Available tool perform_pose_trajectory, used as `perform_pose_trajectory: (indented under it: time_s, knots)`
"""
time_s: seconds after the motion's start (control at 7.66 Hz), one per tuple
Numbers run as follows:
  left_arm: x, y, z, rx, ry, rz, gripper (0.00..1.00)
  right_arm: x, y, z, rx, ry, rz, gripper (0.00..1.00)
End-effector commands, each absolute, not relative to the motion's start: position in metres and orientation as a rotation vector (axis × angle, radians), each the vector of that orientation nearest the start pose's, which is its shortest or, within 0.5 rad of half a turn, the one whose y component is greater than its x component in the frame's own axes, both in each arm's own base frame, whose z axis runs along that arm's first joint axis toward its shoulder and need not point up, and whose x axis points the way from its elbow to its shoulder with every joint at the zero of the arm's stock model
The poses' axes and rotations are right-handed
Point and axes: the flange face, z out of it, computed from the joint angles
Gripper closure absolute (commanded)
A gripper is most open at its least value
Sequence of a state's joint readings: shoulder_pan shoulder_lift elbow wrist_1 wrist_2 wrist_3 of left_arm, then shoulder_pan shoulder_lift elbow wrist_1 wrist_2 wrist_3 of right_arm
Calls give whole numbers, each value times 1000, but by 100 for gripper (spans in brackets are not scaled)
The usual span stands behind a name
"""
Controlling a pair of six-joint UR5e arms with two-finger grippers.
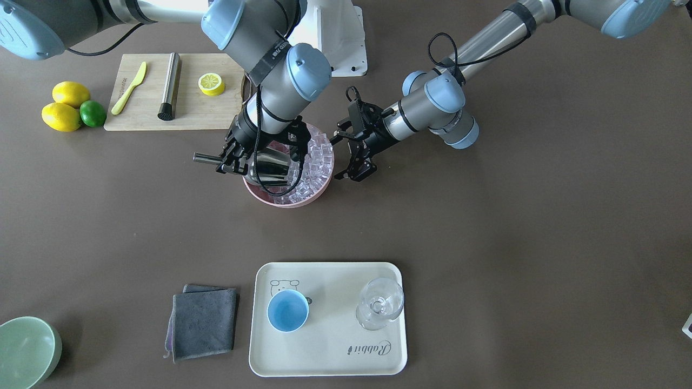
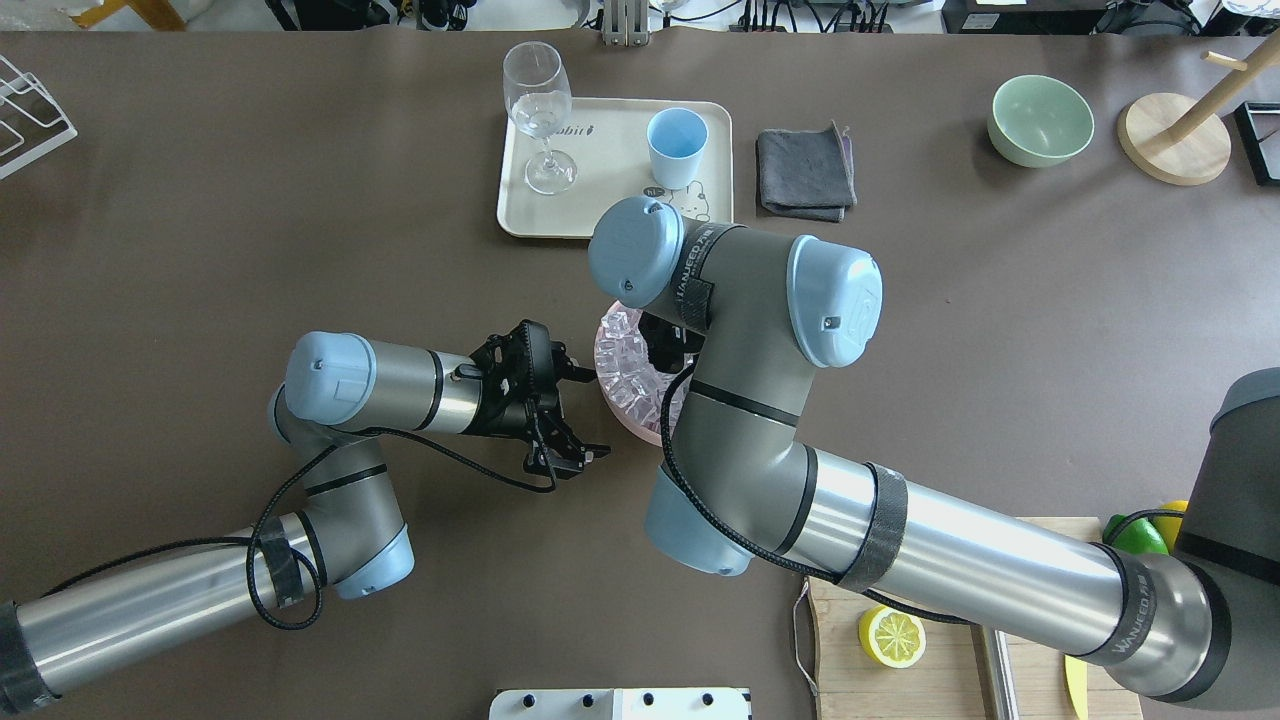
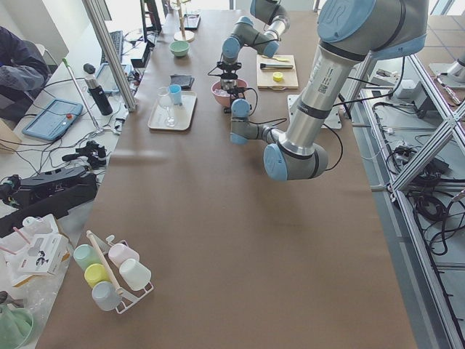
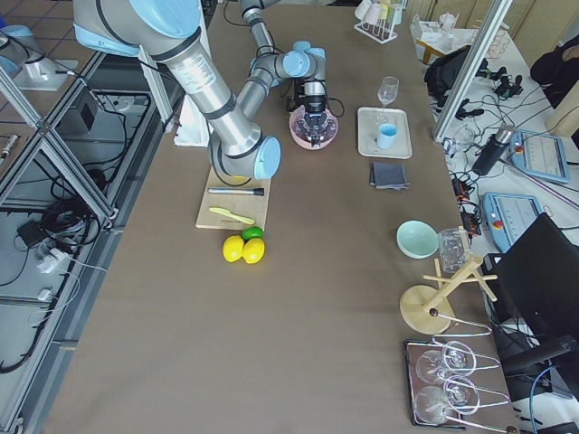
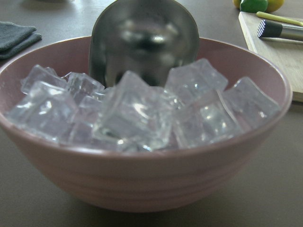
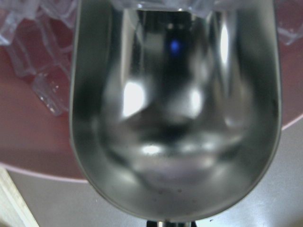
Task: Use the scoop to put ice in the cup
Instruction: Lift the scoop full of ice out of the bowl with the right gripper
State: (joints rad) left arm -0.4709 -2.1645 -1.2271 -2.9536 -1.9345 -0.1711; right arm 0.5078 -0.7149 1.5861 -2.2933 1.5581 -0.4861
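A pink bowl (image 1: 281, 201) holds a heap of clear ice cubes (image 1: 318, 162) at the table's middle. My right gripper (image 1: 231, 160) is shut on the handle of the steel scoop (image 1: 270, 167). The scoop's trough lies tilted in the bowl against the ice. In the right wrist view the scoop (image 6: 175, 109) is empty, with ice (image 6: 42, 80) beside it. My left gripper (image 1: 341, 155) is open and empty, beside the bowl's rim. Its camera shows the ice (image 5: 137, 113) and the scoop (image 5: 144, 42) behind it. The light-blue cup (image 1: 287, 310) stands empty on a cream tray (image 1: 330, 354).
A clear stemmed glass (image 1: 380, 308) stands on the tray next to the cup. A grey cloth (image 1: 203, 322) lies beside the tray, and a pale green bowl (image 1: 24, 351) stands further along. A cutting board (image 1: 194, 116) carries a steel cylinder (image 1: 170, 84), a yellow knife and a half lemon.
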Motion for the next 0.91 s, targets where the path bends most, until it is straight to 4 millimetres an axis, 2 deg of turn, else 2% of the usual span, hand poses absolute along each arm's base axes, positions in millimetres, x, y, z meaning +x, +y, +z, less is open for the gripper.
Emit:
perform_pose_trajectory:
  time_s: [0.0, 0.13, 0.39, 0.52, 0.78]
  knots:
    - [584, -407, 313, 1192, 1244, 997, 2, -534, -450, 227, 291, -97, -1452, 100]
    - [584, -407, 313, 1192, 1244, 997, 2, -524, -444, 226, 315, -108, -1434, 100]
    - [584, -406, 313, 1191, 1245, 998, 2, -504, -433, 237, 373, -146, -1372, 100]
    - [584, -406, 313, 1191, 1245, 998, 2, -499, -431, 241, 406, -169, -1361, 100]
    - [584, -406, 313, 1191, 1245, 998, 2, -494, -425, 236, 446, -214, -1334, 100]
